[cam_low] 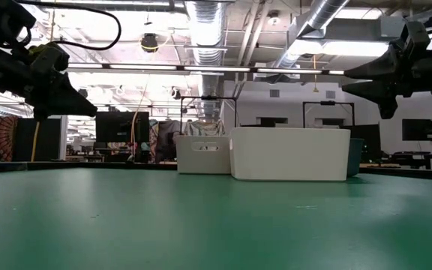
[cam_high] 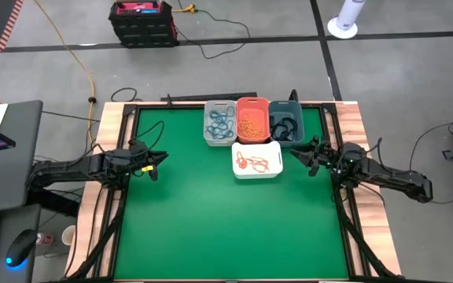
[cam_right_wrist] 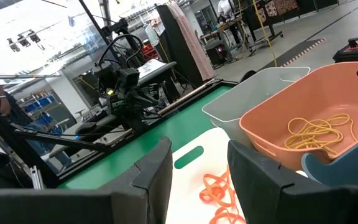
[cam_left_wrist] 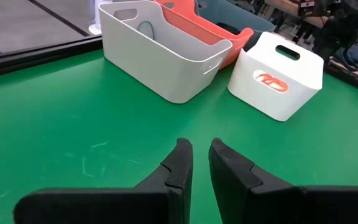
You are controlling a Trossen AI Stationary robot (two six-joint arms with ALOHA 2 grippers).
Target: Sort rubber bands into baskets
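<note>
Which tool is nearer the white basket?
Right. The right tool hovers just off the white basket on its right side, empty. The left tool hangs farther off, across bare green mat to its left, also empty.

Light: ceiling strip lamps (cam_low: 201, 69) are shining bright and even over the green table (cam_high: 226, 212).
Glare: lamps are blowing out white in the low view.
Shadows: soft, faint ones are lying under the baskets (cam_high: 246, 126).
</note>
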